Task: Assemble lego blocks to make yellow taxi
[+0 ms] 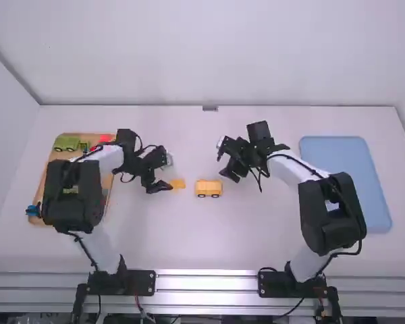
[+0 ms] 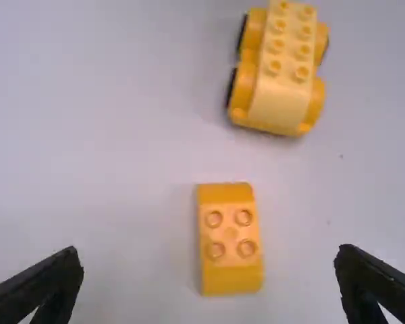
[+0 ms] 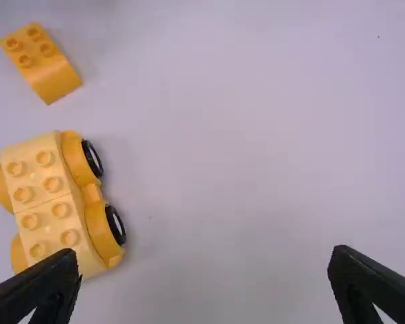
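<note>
In the high view my left gripper (image 1: 160, 174) is low at the left side of an orange-yellow curved block (image 1: 178, 183). Right of that block stands the yellow wheeled car body (image 1: 208, 188), and my right gripper (image 1: 228, 162) is beyond it to the upper right. The left wrist view has the left gripper (image 2: 209, 280) open, with the curved block (image 2: 230, 237) between its spread fingers, untouched, and the car body (image 2: 281, 71) farther off. My right gripper (image 3: 204, 280) stands open over bare table, with the car body (image 3: 57, 202) and curved block (image 3: 42, 62) off to one side.
A wooden tray (image 1: 62, 156) at the left holds a green vehicle (image 1: 67, 143), red pieces (image 1: 105, 139) and a blue piece (image 1: 33, 210), partly under the left arm. An empty-looking blue tray (image 1: 344, 177) lies at the right beside the right arm.
</note>
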